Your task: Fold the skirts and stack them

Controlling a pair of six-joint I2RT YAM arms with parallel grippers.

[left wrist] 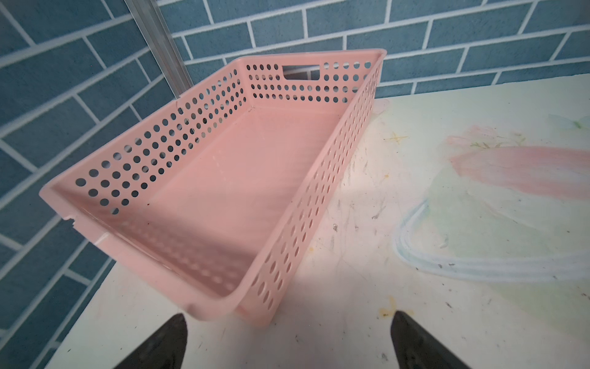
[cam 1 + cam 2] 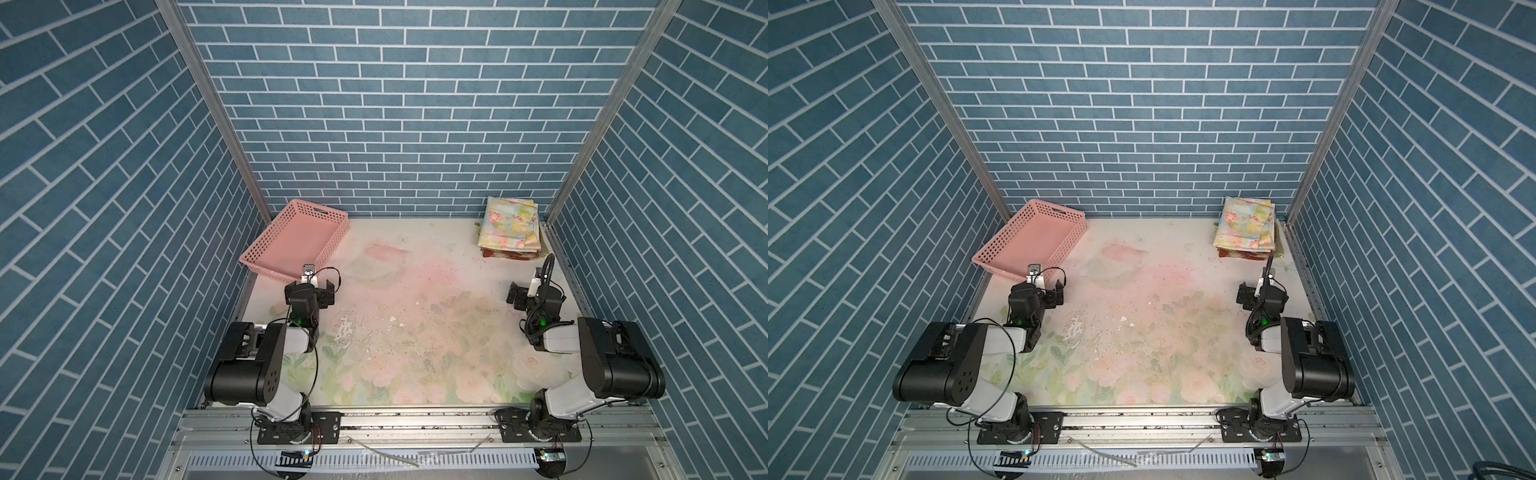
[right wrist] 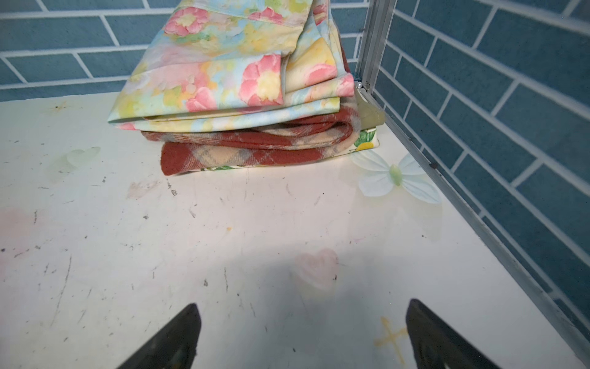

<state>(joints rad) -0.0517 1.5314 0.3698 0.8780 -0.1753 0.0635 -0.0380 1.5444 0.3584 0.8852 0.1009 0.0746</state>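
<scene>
Left arm (image 2: 266, 365) crouching, elbow raised; left gripper (image 1: 289, 319) hovering, jaws gaping wide, empty. Right arm (image 2: 615, 361) mirroring; right gripper (image 3: 303, 305) gaping, empty.

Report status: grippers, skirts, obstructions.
Both open, empty: left gripper by empty pink basket, right gripper short of skirt stack. Stack folded, far right corner, floral skirt on top. Nothing in the way.

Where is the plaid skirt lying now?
In both top views the plaid skirt lies folded in the far right corner of the table, under the floral skirt.
</scene>
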